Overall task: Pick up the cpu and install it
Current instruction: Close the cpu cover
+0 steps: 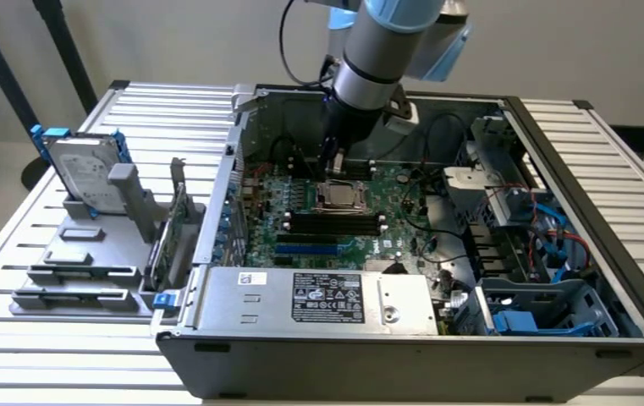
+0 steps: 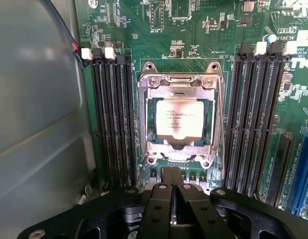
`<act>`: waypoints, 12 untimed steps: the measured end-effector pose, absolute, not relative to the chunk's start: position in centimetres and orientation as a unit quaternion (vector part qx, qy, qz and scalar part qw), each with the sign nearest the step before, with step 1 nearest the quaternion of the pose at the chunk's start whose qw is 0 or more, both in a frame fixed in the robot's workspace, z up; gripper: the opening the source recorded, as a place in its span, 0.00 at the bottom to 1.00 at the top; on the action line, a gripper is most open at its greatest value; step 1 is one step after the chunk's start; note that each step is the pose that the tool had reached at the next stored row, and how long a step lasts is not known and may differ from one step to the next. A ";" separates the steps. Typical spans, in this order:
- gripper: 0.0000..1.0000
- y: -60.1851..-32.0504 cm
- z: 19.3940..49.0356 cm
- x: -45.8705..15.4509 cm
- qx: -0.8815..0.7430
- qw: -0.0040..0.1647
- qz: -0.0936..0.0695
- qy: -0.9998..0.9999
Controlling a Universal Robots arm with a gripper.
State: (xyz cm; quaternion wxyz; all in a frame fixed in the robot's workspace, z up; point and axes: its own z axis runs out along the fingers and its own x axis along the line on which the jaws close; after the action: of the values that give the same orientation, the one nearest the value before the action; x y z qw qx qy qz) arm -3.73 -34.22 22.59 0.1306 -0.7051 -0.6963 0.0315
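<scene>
1. Cpu (image 2: 179,119) sits in the socket (image 2: 180,82), middle of the motherboard (image 2: 204,30), between memory slots (image 2: 111,119).
2. Gripper (image 2: 171,196) hovers above it, jaws together, empty.
3. Light, stiff, fragile chip; probably best pinched by opposite edges.

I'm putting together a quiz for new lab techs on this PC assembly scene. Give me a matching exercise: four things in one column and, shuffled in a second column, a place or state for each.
1. cpu
2. hard drive
3. gripper
4. memory slots

A. black, on both sides of the socket
B. shut, poised over the socket
C. lying inside the socket
D. upright in a blue frame, at the exterior view's left

Pairs: 1-C, 2-D, 3-B, 4-A
</scene>
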 end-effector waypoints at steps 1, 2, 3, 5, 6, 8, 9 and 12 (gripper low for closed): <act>0.11 -34.2 22.4 -3.7 -0.705 0.131 0.031 -0.696; 0.11 -34.2 22.2 -3.7 -0.705 0.131 0.032 -0.696; 0.11 -34.2 22.1 -3.7 -0.705 0.131 0.032 -0.696; 0.11 -34.2 21.7 -3.7 -0.705 0.131 0.032 -0.696; 0.11 -34.2 21.5 -3.7 -0.705 0.131 0.032 -0.696; 0.11 -34.2 21.1 -3.7 -0.705 0.131 0.032 -0.696; 0.11 -34.2 21.0 -3.7 -0.705 0.131 0.032 -0.696; 0.11 -34.2 20.4 -3.7 -0.705 0.131 0.032 -0.696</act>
State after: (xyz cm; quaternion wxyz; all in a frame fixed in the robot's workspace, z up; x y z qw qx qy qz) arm -3.74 -34.22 20.40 0.1313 -0.7055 -0.6957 0.0321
